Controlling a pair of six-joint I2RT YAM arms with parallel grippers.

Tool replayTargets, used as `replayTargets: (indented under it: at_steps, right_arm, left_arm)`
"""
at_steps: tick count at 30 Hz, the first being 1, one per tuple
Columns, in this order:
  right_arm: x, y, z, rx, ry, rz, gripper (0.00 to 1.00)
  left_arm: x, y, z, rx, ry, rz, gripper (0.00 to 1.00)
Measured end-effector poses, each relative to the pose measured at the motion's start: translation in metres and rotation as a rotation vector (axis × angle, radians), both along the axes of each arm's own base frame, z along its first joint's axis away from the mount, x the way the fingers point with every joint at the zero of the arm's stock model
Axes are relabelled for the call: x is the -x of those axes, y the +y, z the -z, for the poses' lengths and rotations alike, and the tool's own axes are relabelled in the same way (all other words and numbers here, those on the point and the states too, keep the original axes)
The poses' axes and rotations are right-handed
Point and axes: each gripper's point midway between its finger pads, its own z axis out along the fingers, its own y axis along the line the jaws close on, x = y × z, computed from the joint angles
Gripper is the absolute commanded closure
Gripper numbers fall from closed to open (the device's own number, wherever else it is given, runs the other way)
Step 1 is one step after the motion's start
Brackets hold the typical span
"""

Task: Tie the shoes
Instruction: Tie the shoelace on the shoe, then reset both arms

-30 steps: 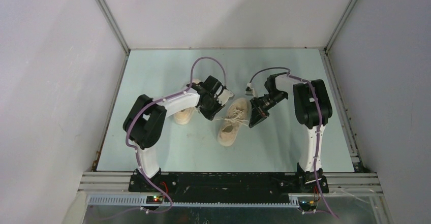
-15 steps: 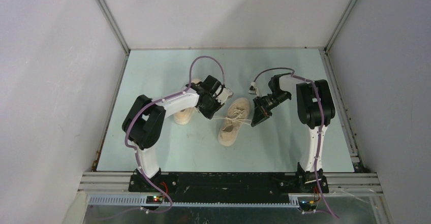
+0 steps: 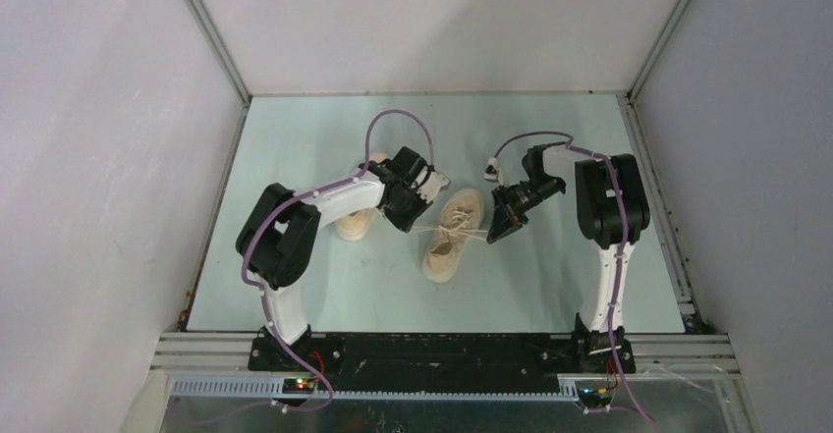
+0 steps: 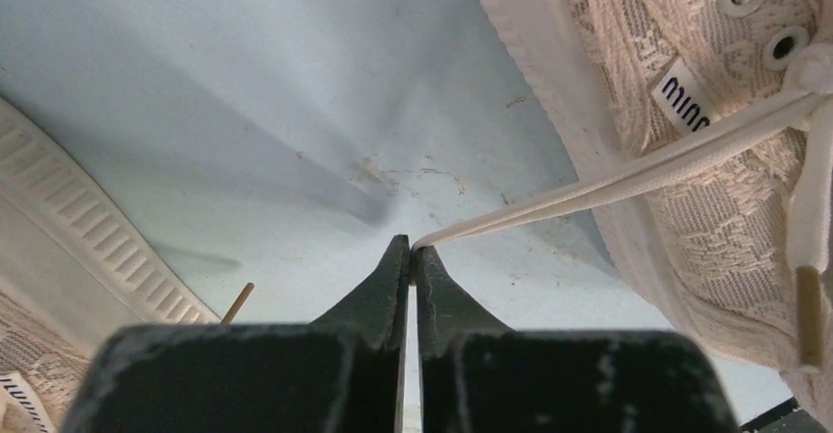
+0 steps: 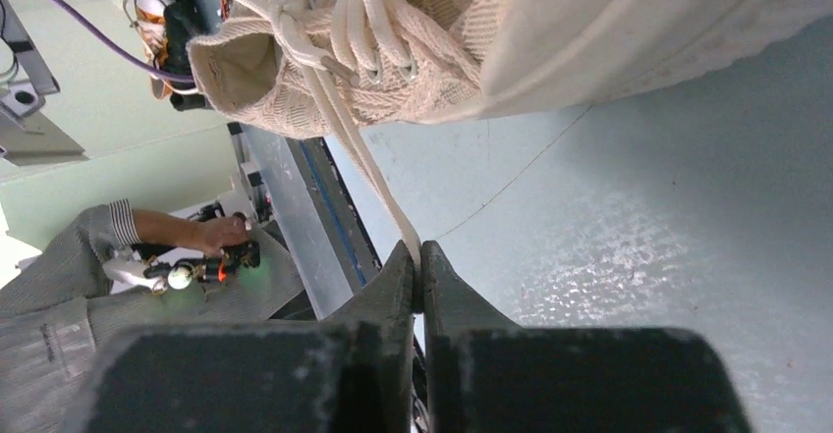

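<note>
One cream-beige shoe (image 3: 450, 235) lies in the middle of the table, its toe pointing to the back right. The second shoe (image 3: 356, 221) lies to its left, mostly hidden under my left arm. My left gripper (image 3: 412, 225) is shut on one off-white lace (image 4: 599, 186) and holds it stretched out to the shoe's left side. My right gripper (image 3: 490, 238) is shut on the other lace (image 5: 365, 160) and holds it stretched out to the shoe's right. The two laces cross at a knot (image 5: 287, 28) over the shoe's tongue. In the left wrist view the second shoe's sole (image 4: 74, 227) shows at the left.
The shoes lie on a pale blue-green table (image 3: 550, 286) walled by grey panels on the left, back and right. A black rail (image 3: 442, 347) with the arm bases runs along the near edge. A person's hand (image 5: 211, 232) shows beyond the table in the right wrist view.
My right gripper has drawn slightly away to the right, pulling its lace tauter. My left gripper has stayed in place. The shoe has barely moved.
</note>
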Motion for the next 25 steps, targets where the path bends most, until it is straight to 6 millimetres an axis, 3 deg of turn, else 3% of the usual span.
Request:
replayTargets:
  at_steps: [1,2,3,4,6,7,8,9,11,15,18,21,23,25]
  right_arm:
    - [0.0,0.0,0.0,0.001,0.0,0.004,0.73]
    - [-0.001,-0.001,-0.001,0.003,0.0,0.008,0.62]
    - [-0.001,-0.004,-0.001,0.022,-0.01,0.01,0.48]
    - [-0.002,-0.008,-0.002,0.039,-0.02,0.018,0.43]
    - [-0.007,-0.017,-0.007,0.07,-0.059,0.037,0.32]
    - [-0.011,-0.021,-0.013,0.082,-0.097,0.044,0.24]
    - [-0.016,-0.026,-0.021,0.096,-0.149,0.053,0.17]
    - [-0.021,-0.03,-0.03,0.108,-0.192,0.062,0.05]
    - [-0.031,-0.037,-0.047,0.135,-0.27,0.081,0.01]
    - [-0.061,-0.056,-0.08,0.226,-0.431,0.136,0.0]
    - [-0.089,-0.076,-0.104,0.332,-0.558,0.212,0.0]
    - [-0.109,-0.096,-0.129,0.431,-0.657,0.305,0.0]
    - [-0.122,-0.107,-0.148,0.48,-0.727,0.376,0.01]
    - [-0.13,-0.113,-0.165,0.504,-0.779,0.431,0.01]
  left_arm:
    - [0.001,0.0,0.0,0.004,0.005,0.001,0.71]
    - [0.001,0.0,0.0,0.005,0.007,0.008,0.53]
    - [0.001,0.003,0.0,-0.004,0.011,0.004,0.46]
    - [0.0,0.008,0.0,-0.01,0.016,-0.001,0.34]
    - [-0.002,0.015,-0.004,-0.014,0.016,-0.012,0.25]
    - [-0.005,0.017,-0.009,-0.01,0.011,-0.023,0.21]
    - [-0.01,0.018,-0.017,-0.003,0.0,-0.028,0.07]
    - [-0.017,0.017,-0.028,0.009,-0.019,-0.033,0.04]
    - [-0.037,0.01,-0.054,0.042,-0.078,-0.035,0.01]
    - [-0.085,0.004,-0.125,0.138,-0.254,-0.075,0.0]
    - [-0.107,0.029,-0.178,0.199,-0.4,-0.168,0.0]
    - [-0.122,0.069,-0.232,0.252,-0.572,-0.316,0.0]
    - [-0.126,0.095,-0.26,0.261,-0.669,-0.418,0.0]
    - [-0.125,0.105,-0.276,0.271,-0.715,-0.473,0.0]
